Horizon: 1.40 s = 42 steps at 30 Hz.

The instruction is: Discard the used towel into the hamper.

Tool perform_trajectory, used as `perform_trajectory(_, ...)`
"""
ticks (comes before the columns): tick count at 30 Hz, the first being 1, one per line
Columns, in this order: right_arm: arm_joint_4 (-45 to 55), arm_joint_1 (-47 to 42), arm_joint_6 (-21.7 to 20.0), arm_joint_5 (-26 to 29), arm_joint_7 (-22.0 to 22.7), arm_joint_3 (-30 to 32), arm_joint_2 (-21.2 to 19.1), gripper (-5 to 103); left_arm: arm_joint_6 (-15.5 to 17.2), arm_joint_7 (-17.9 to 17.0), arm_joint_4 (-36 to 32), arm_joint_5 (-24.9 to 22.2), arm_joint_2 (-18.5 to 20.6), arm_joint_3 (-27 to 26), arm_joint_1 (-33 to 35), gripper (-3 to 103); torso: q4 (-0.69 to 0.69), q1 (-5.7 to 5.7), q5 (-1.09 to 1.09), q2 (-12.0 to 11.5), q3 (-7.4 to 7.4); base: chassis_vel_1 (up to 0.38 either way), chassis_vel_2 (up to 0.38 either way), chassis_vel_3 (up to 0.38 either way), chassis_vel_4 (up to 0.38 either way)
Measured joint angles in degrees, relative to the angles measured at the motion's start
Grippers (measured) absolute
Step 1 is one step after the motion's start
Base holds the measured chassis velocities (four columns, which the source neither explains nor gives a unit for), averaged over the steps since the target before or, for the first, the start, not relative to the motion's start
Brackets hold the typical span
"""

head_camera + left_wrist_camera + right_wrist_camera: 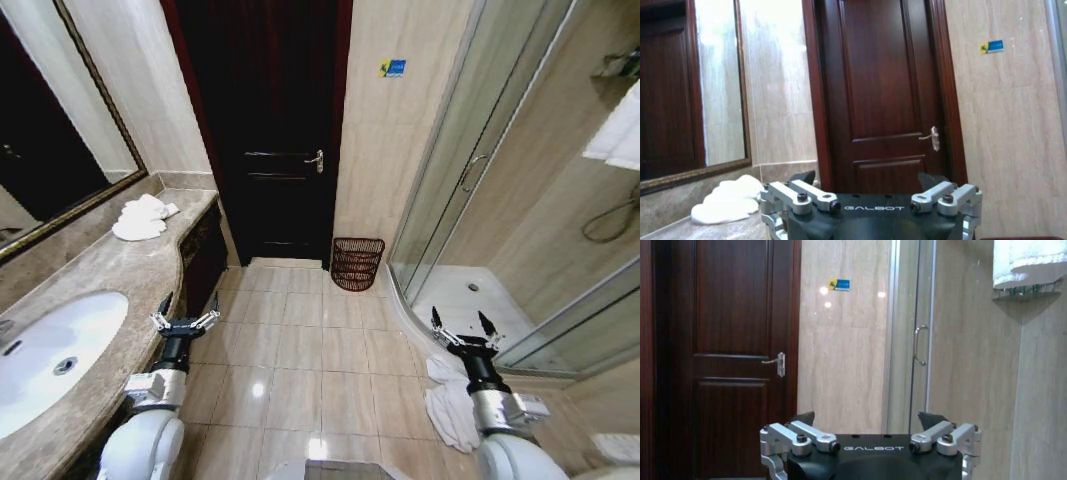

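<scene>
Task status: not started. Left gripper point(186, 308) hangs beside the counter point(110, 268), jaws wide, empty. Hamper point(357, 263) stands against the far wall by the door, apparently empty. Used towel point(452, 405) lies crumpled on the floor beneath the right gripper point(464, 327), jaws wide, empty

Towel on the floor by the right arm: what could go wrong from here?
1. The white towel lies crumpled on the floor against the shower's curved base; the open right gripper might pinch just a fold and let it trail.
2. The hamper stands away by the door, so the towel could drag or drop on the way.
3. Another towel on the counter near the left gripper could be mistaken for the target.
</scene>
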Motion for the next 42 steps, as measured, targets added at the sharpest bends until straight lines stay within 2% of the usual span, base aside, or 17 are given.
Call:
perform_trajectory(17, 1.62, -1.49, 0.03, -1.99, 0.03, 0.06, 1.85, 100, -2.11, 0.75, 0.92, 0.89, -0.17, 1.84, 1.56, 100, 0.00, 0.00, 0.00, 0.00, 0.00, 0.000, 0.000, 0.000, 0.000)
perform_trajectory(42, 0.88, -0.95, -0.16, -2.78, -0.72, 0.20, 1.75, 100, -0.88, 0.67, -1.77, 1.13, -0.19, 1.82, 1.51, 100, 0.00, 0.00, 0.00, 0.00, 0.00, 0.000, 0.000, 0.000, 0.000)
